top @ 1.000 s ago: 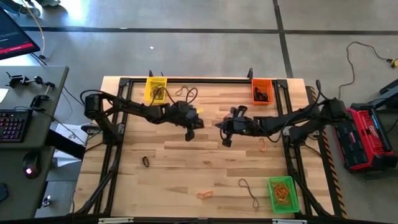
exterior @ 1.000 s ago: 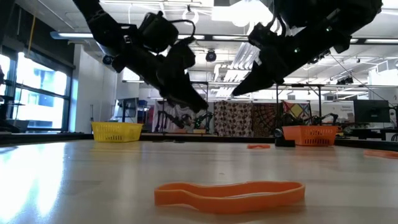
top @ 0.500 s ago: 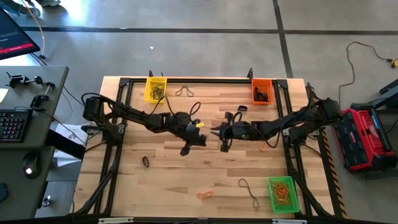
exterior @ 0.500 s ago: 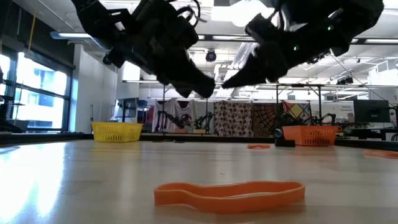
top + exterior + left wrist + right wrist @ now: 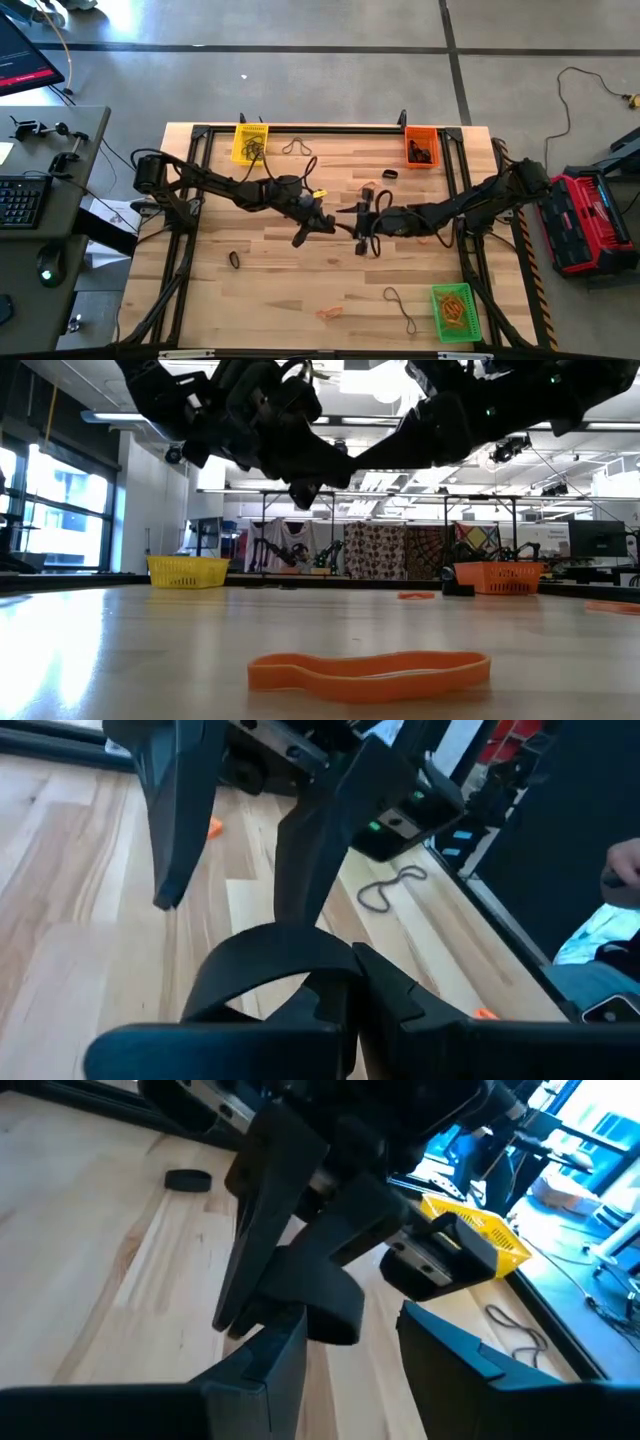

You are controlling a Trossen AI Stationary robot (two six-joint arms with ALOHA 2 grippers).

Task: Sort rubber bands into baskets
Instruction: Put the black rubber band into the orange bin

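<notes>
Nowhere any legible writing.

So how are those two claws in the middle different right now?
The left gripper has its fingers shut, while the right gripper has its fingers spread open. The left comes in from the yellow basket's side, the right from the orange basket's side. Both hang above the table, fingertips close together.

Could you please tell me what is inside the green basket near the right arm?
The green basket holds a pile of orange rubber bands. Whether other colours lie underneath cannot be seen, since the pile covers its floor.
</notes>
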